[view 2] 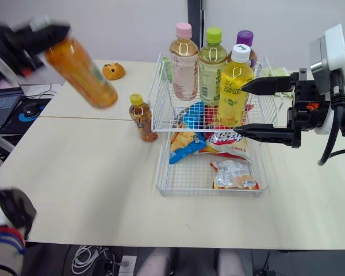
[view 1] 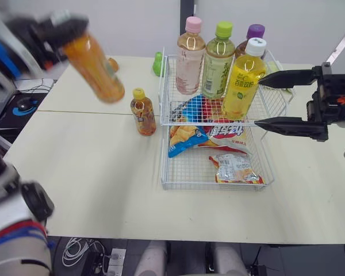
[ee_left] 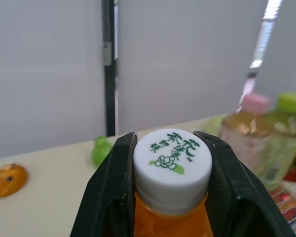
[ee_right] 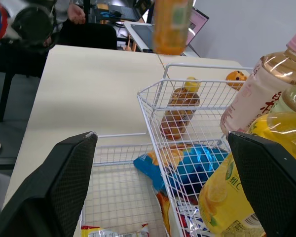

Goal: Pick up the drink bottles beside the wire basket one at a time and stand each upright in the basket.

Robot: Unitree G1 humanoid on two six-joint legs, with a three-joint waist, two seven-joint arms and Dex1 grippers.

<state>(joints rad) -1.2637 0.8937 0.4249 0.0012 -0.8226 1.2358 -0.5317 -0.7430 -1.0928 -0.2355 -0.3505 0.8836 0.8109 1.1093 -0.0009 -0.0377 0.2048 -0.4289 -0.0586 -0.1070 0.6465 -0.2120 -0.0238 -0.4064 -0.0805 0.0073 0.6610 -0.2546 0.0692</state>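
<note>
My left gripper (view 1: 60, 27) is shut on the white cap of an orange drink bottle (view 1: 94, 68), held tilted in the air above the table's left side; the left wrist view shows both fingers (ee_left: 113, 182) clamping the cap (ee_left: 171, 163). A small amber bottle with a yellow cap (view 1: 143, 111) stands on the table just left of the wire basket (view 1: 218, 118). In the basket's upper tier stand pink-capped (view 1: 190, 54), green-capped (view 1: 218, 59), purple-capped (view 1: 253, 33) and yellow (view 1: 243, 79) bottles. My right gripper (view 1: 273, 101) is open beside the yellow bottle, at the basket's right side.
Snack bags (view 1: 210, 138) lie in the basket's lower tier. An orange toy (view 2: 113, 71) and a green toy (view 1: 157, 63) sit on the far part of the table. A laptop and mouse (view 1: 24, 104) sit on a side desk at left.
</note>
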